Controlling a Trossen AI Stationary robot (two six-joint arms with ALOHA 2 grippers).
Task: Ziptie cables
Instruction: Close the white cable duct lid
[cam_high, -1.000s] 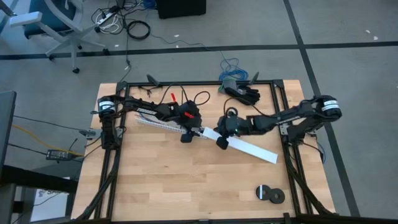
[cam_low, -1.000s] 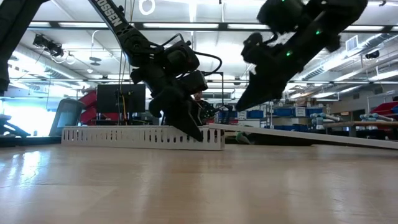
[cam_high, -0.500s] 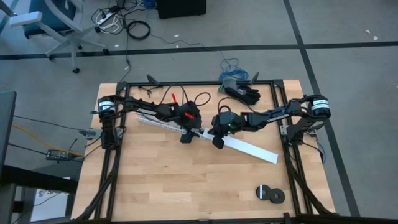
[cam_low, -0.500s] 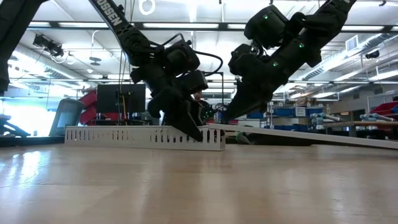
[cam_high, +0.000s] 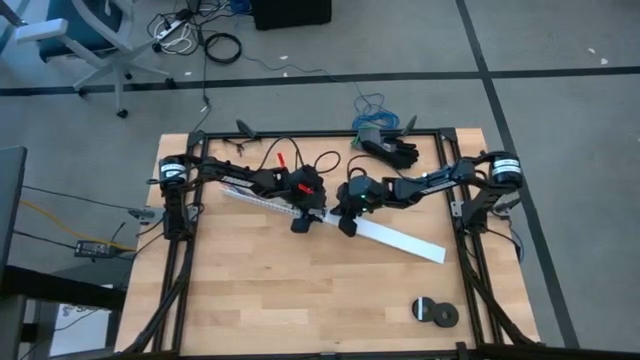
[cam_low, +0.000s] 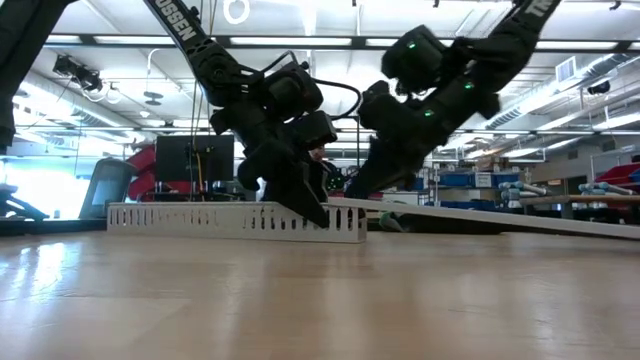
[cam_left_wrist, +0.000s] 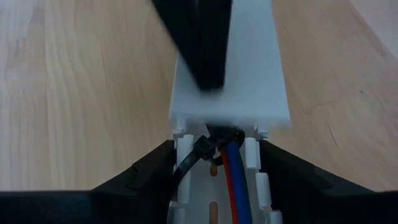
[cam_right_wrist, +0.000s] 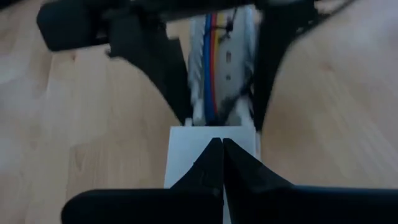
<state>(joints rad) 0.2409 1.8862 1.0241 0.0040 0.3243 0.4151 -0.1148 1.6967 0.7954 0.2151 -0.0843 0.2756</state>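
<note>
cables (cam_left_wrist: 231, 163) partly under white cover (cam_left_wrist: 249, 74), apparently
</note>
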